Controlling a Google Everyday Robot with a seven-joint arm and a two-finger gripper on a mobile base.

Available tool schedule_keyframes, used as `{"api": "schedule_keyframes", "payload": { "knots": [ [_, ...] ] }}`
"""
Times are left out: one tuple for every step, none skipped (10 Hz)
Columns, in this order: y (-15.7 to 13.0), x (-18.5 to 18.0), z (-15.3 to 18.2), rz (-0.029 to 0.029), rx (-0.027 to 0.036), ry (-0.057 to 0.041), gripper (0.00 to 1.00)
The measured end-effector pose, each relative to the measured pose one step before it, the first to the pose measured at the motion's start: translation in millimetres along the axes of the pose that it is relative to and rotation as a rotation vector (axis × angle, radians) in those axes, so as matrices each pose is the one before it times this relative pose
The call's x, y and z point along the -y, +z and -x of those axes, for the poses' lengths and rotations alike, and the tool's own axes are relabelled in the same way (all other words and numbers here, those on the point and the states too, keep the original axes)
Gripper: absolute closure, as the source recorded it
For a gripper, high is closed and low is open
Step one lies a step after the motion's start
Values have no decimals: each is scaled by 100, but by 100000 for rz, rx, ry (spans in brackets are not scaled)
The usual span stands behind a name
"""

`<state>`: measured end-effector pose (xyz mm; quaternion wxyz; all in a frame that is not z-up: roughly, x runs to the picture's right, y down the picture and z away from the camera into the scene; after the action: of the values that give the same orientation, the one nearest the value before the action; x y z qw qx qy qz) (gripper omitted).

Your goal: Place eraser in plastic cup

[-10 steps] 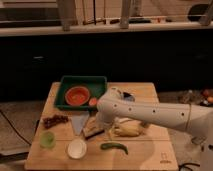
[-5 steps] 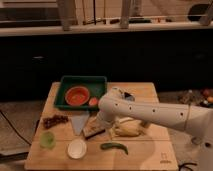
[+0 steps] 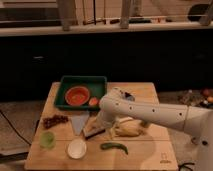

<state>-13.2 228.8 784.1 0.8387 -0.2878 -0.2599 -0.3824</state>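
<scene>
The eraser (image 3: 92, 132), a small oblong block with a pale tan top and a dark base, lies on the wooden table (image 3: 145, 155) near its middle. My gripper (image 3: 99, 125) is low over the eraser's right end, at the tip of the white arm (image 3: 150, 112) that reaches in from the right. It is not touching the eraser. The white plastic cup (image 3: 76, 148) stands upright at the front left, a short way in front of and left of the eraser.
A green tray (image 3: 100, 82) holding an orange bowl (image 3: 77, 95) sits at the back. A pale triangular sheet (image 3: 79, 122), dark grapes (image 3: 54, 120) and a small green cup (image 3: 47, 139) are on the left. A yellow banana-like item (image 3: 128, 129) and a green pepper (image 3: 114, 147) are on the right.
The arm and gripper have stayed over the eraser with barely any shift. Nothing else on the table has moved.
</scene>
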Motion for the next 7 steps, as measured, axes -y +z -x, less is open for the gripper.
{"api": "schedule_keyframes", "payload": {
  "knots": [
    [158,-72,-104,132,321,-253,20],
    [136,-69,-110,121,252,-132,20],
    [-13,53,-149,653,9,1481,20],
    [151,680,257,1266,34,3170,20],
    [162,430,188,801,6,1562,20],
    [101,510,93,633,-325,2359,20],
    [68,275,32,153,-383,1978,20]
  ]
}}
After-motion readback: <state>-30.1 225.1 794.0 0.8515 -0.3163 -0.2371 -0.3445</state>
